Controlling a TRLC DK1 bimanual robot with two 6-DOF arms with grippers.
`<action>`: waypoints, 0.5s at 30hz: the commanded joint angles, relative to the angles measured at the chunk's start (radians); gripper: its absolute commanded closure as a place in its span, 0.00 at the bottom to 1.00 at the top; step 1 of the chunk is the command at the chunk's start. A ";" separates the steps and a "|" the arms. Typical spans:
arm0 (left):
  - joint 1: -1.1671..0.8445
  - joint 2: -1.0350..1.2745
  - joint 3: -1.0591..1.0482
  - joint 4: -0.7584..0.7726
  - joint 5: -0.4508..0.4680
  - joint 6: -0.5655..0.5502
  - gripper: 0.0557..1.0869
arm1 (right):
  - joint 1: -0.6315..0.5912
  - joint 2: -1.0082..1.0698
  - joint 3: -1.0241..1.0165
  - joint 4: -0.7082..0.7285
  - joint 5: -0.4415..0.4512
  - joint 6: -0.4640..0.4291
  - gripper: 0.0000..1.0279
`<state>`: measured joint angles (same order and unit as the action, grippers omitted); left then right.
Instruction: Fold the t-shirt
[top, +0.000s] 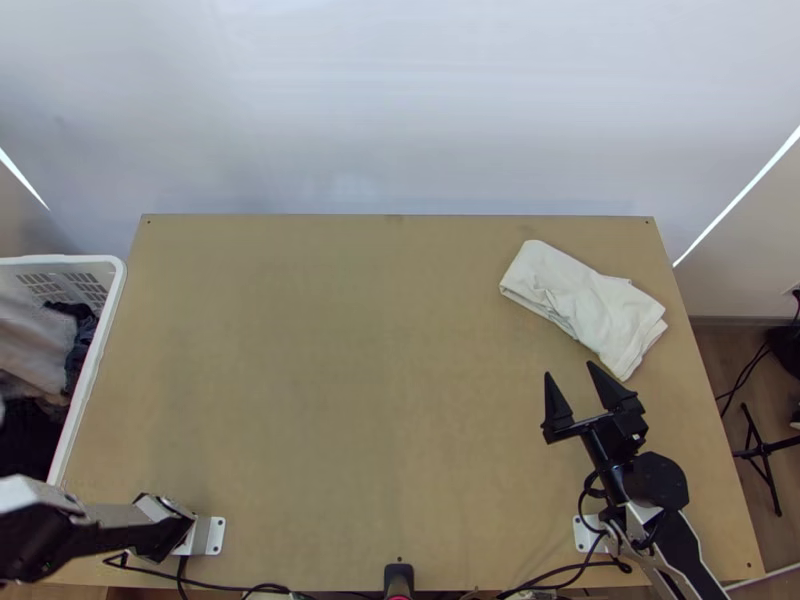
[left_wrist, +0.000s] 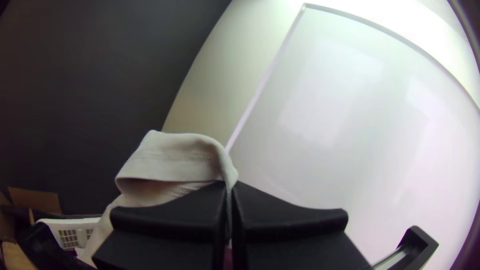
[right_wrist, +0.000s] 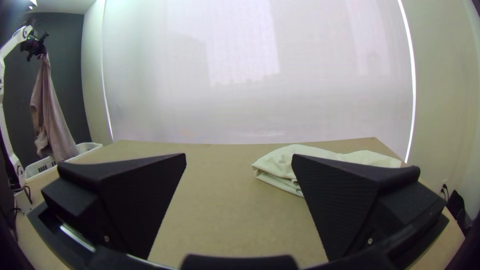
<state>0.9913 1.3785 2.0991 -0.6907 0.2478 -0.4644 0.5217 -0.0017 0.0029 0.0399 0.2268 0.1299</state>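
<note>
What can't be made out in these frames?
Hanging cloth, left wrist view: pinched part, hidden between the left gripper's jaws.
White cloth, top view: inner layers, under its upper one.
White cloth, right wrist view: one stretch, behind a right gripper jaw.
Basket, top view: left side, cut off by the edge.

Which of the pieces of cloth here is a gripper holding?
The pale pinkish cloth, hanging from the left gripper near the white plastic basket; the folded off-white cloth instead lies on the light wooden table.
</note>
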 joint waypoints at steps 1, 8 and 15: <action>-0.192 -0.099 -0.048 -0.020 0.001 -0.023 0.97 | 0.000 0.000 0.000 0.000 0.000 0.000 0.04; -0.589 -0.156 -0.244 -0.026 -0.151 0.004 0.97 | 0.001 0.000 0.000 0.000 0.000 0.000 0.04; -1.017 -0.173 -0.508 0.019 -0.424 0.086 0.97 | 0.001 0.000 0.000 0.000 0.000 0.000 0.04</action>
<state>0.3511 1.2362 1.8175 -0.7166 0.0586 -0.4454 0.5217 -0.0017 0.0029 0.0399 0.2268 0.1303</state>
